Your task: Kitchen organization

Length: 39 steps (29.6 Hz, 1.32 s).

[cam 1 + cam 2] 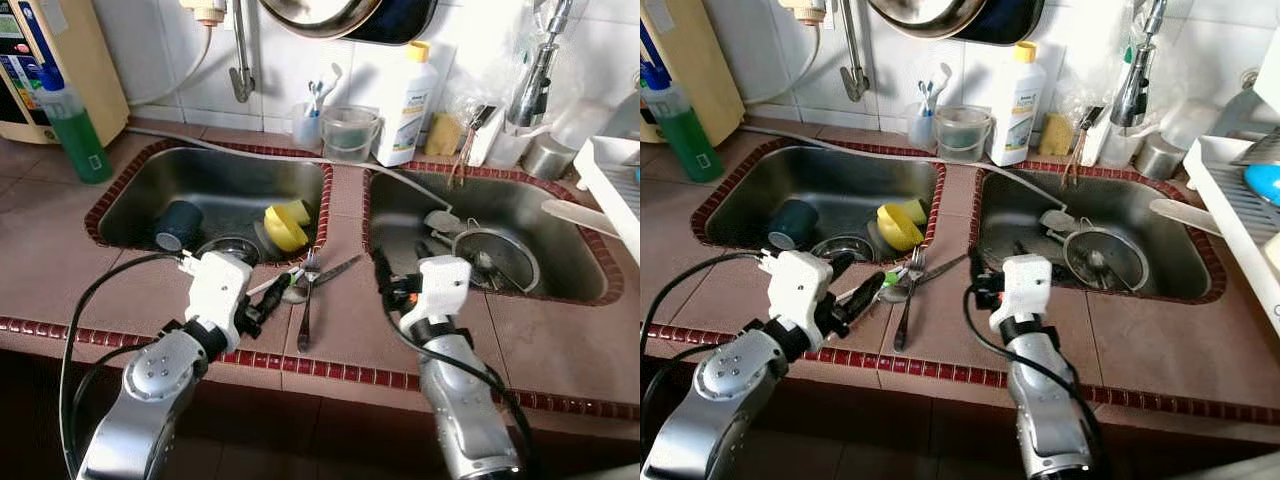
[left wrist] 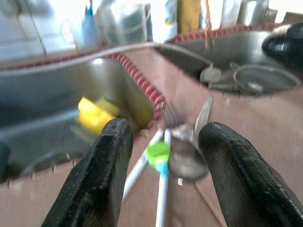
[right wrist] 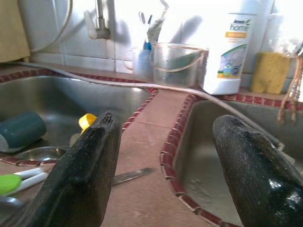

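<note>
1. Left eye view: the cutlery pile sits in the middle of the frame on the tiled tabletop (image 1: 340,330) strip between the two sinks. There's a fork (image 1: 308,300), a knife (image 1: 335,270) and a spoon (image 1: 296,293) all crossing each other. The left hand (image 1: 262,300) is just left of the pile, fingers spread, holding nothing. The right hand (image 1: 385,275) is lower centre-right, at the edge of the right sink (image 1: 560,215).

2. Right eye view: same layout. Yellow cups (image 1: 898,224) and a dark mug (image 1: 790,222) lie in the left sink (image 1: 750,190), and a strainer (image 1: 1105,258) lies in the right one.

3. Left wrist view: the open fingers (image 2: 102,170) frame the pile dead centre, plus a white utensil with a green tip (image 2: 157,153).

4. Right wrist view: released too, fingers (image 3: 90,165) wide, looking up the tile strip at a detergent bottle (image 3: 229,47).

5. Handling guess: the metal cutlery is stiff, light and slippery, lying flat and tangled. I'd pinch the fork across its mid-handle, where it's clear of the others.
</note>
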{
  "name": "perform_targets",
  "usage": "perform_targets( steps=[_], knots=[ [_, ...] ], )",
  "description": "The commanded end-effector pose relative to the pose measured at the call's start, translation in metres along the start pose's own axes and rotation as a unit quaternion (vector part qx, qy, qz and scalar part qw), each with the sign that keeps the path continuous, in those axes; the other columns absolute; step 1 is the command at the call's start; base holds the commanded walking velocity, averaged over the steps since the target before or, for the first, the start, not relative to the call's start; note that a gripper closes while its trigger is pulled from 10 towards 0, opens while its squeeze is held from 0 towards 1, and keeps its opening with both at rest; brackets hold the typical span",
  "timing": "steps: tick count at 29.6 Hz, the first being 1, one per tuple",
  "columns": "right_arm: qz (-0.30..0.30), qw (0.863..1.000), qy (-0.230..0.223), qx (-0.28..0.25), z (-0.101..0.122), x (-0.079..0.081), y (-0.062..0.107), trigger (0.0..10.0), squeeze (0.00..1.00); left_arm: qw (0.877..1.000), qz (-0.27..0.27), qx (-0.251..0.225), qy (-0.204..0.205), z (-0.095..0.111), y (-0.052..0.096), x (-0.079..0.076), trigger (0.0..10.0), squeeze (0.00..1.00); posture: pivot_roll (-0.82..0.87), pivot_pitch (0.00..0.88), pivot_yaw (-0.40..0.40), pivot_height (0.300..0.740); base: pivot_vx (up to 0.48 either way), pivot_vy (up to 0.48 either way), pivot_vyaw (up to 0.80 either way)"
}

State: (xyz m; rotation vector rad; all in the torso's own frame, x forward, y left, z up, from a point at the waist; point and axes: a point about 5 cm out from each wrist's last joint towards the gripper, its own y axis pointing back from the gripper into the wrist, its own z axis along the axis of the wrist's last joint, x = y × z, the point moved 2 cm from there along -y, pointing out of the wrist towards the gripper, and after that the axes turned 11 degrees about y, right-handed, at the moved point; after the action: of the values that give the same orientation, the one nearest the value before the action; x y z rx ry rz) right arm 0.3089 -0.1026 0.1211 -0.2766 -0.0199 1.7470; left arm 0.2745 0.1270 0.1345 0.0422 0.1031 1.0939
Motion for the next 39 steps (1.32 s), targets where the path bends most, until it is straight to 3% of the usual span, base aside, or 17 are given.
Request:
perform_targets(
  steps=[1, 5, 11, 18, 24, 27, 29, 34, 39],
  knots=[
    [-0.004, 1.000, 0.004, 0.001, 0.001, -0.001, 0.001, 10.0, 0.00, 1.000, 0.026, -0.004, -0.002, 0.001, -0.002, 0.006, 10.0, 0.00, -0.05, 0.051, -0.027, 0.740, 0.000, 0.000, 0.00],
    [-0.030, 0.999, 0.022, -0.016, 0.011, -0.008, -0.006, 10.0, 0.00, 0.997, 0.064, -0.044, -0.015, 0.018, -0.011, 0.019, 10.0, 0.00, -0.04, 0.042, -0.036, 0.740, 0.000, 0.000, 0.00],
    [-0.051, 0.994, 0.034, -0.089, 0.053, -0.022, -0.027, 10.0, 0.00, 0.992, 0.077, -0.100, -0.024, 0.050, -0.025, 0.030, 10.0, 0.00, -0.04, 0.032, -0.046, 0.740, 0.000, 0.000, 0.00],
    [-0.064, 0.990, 0.059, -0.113, 0.078, -0.036, -0.048, 10.0, 0.00, 0.988, 0.086, -0.123, 0.019, 0.064, -0.038, 0.051, 10.0, 0.00, -0.04, 0.020, -0.058, 0.740, 0.000, 0.000, 0.00],
    [-0.024, 0.990, 0.073, -0.122, 0.085, -0.030, -0.063, 10.0, 0.00, 0.992, 0.068, -0.107, -0.003, 0.060, -0.044, 0.065, 10.0, 0.00, -0.05, 0.018, -0.061, 0.740, 0.000, 0.000, 0.00],
    [-0.009, 0.990, 0.074, -0.123, 0.087, -0.026, -0.064, 10.0, 0.00, 0.994, 0.041, -0.097, -0.027, 0.056, -0.043, 0.059, 10.0, 0.00, -0.04, 0.016, -0.066, 0.740, 0.000, 0.000, 0.00],
    [-0.004, 0.990, 0.072, -0.118, 0.083, -0.024, -0.062, 10.0, 0.00, 0.995, 0.028, -0.087, -0.050, 0.049, -0.040, 0.056, 10.0, 0.00, -0.04, 0.020, -0.066, 0.740, 0.000, 0.000, 0.00],
    [0.000, 0.993, 0.060, -0.102, 0.073, -0.023, -0.054, 10.0, 0.00, 0.996, 0.015, -0.071, -0.055, 0.039, -0.038, 0.057, 10.0, 0.00, -0.04, 0.030, -0.066, 0.740, 0.000, 0.000, 0.00],
    [0.010, 0.996, 0.042, -0.078, 0.060, -0.014, -0.041, 10.0, 0.00, 0.995, 0.011, -0.055, -0.078, 0.034, -0.036, 0.067, 10.0, 0.00, -0.05, 0.042, -0.062, 0.740, 0.000, 0.000, 0.00]
  ],
)
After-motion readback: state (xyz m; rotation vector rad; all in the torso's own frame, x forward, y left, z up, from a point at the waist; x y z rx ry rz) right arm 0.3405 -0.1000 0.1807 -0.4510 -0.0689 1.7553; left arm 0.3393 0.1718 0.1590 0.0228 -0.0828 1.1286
